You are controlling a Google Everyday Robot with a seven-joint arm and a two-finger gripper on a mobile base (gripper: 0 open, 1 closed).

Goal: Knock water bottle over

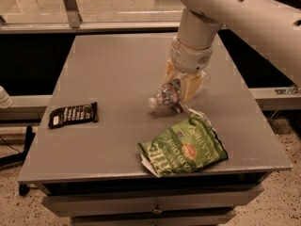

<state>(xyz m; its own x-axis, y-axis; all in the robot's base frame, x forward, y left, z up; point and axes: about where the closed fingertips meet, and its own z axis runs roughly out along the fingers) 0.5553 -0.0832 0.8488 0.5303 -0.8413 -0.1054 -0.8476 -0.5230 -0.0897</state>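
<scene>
**Bottle tipped at the jaws**

Count: one water bottle [165, 95], one green chip bag [186, 145], one dark snack bar [74, 114], one gripper [182, 86], low over mid-right tabletop [117, 65]. Bottle is tilted, cap down-left, base up between the jaws. Can't tell if the jaws clamp it. Bottle base hidden, label unreadable.
</scene>
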